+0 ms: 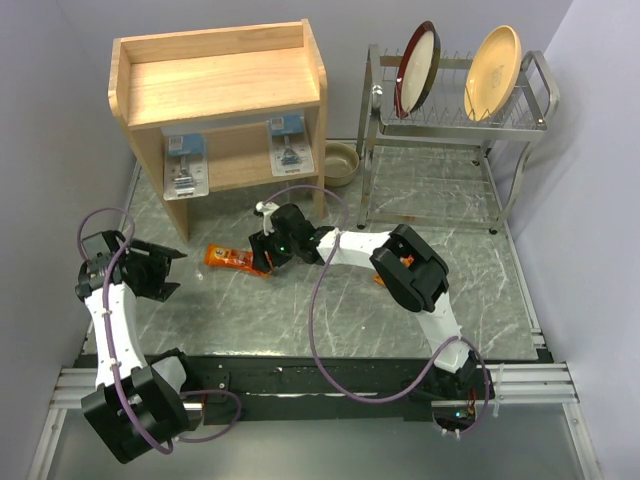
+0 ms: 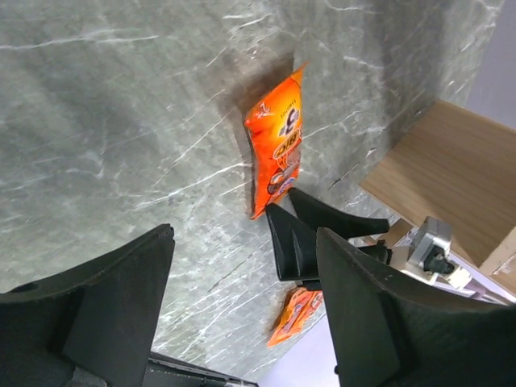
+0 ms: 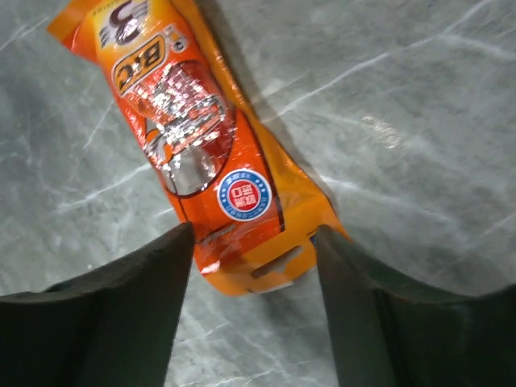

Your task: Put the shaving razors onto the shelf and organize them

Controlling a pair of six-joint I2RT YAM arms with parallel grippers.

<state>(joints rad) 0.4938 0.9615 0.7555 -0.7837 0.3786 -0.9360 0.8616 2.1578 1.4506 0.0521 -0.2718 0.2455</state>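
- Partly done: the lower tier of the wooden shelf point(image 1: 220, 75) holds a left blister pack point(image 1: 186, 165) and a right blister pack point(image 1: 288, 145), both face up and well apart. The top tier is bare.
- Left to do: an orange pack point(image 1: 230, 257) lies flat on the bench point(image 1: 330, 310), just in front of the shelf.
- A second orange pack point(image 2: 294, 314) shows in the left wrist view, farther along the bench. From above it is only a sliver under the right arm. No other orange pack shows in these views; one may be hidden.
- The right end effector point(image 3: 254, 242) hangs low over the near end of the orange pack, fingers spread to either side, not pinching it.
- The left end effector point(image 2: 246, 242) is spread wide and holds nothing, off to the left of that pack.
- By my reading, the step in hand is picking up this orange pack.
- The bench is grey-green, marble-patterned and smooth.
- Plain pale walls close the space.
- To the right stands a wire dish rack point(image 1: 440, 180) holding two plates point(image 1: 417, 68).
- A bowl point(image 1: 340, 162) sits between the rack and the shelf.
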